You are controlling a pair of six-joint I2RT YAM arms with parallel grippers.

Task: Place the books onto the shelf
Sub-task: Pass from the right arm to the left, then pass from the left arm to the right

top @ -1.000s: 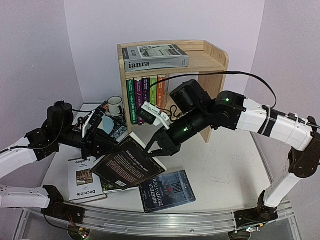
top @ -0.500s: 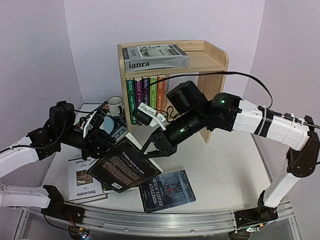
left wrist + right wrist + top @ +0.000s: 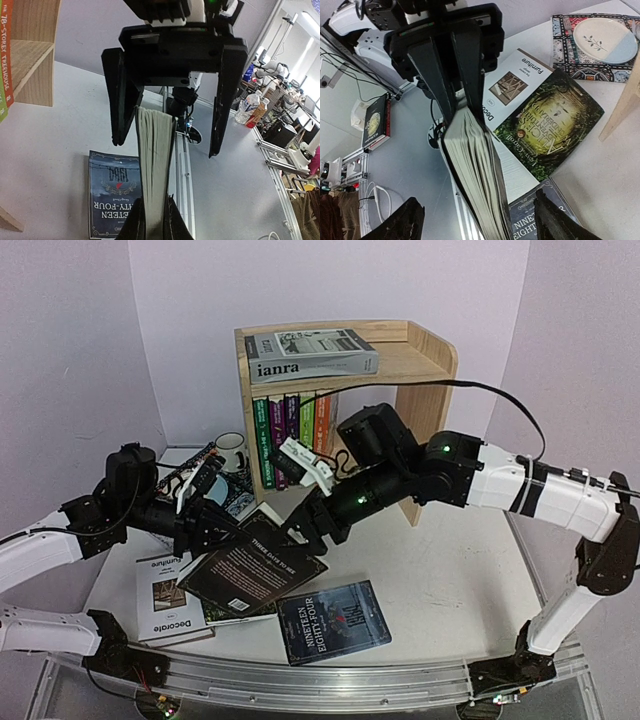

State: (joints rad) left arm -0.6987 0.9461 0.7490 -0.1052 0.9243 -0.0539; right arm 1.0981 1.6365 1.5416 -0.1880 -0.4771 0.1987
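A dark book (image 3: pixel 255 575), "Three Days to See", hangs tilted above the table with my left gripper (image 3: pixel 212 530) shut on its near-left edge. The left wrist view shows its page block (image 3: pixel 154 150) pinched in my left gripper (image 3: pixel 154 199). My right gripper (image 3: pixel 298 532) is open, its fingers standing wide on either side of the book's far edge (image 3: pixel 475 170) without touching it. The pine shelf (image 3: pixel 420 360) stands behind, with the grey "ianra" book (image 3: pixel 310 352) on top and several thin books (image 3: pixel 290 425) upright on the lower tier.
On the table lie the blue "Nineteen Eighty-Four" (image 3: pixel 335 620), the white "Decorate" (image 3: pixel 165 605) and a green "Alice" book (image 3: pixel 555 120) under the held one. A patterned mat with a plate (image 3: pixel 595 45) and a mug (image 3: pixel 231 450) sit at the back left.
My right gripper, which was shut on the dark book's far edge, has opened its jaws wide. The left gripper keeps the book, which tipped a little and settled back.
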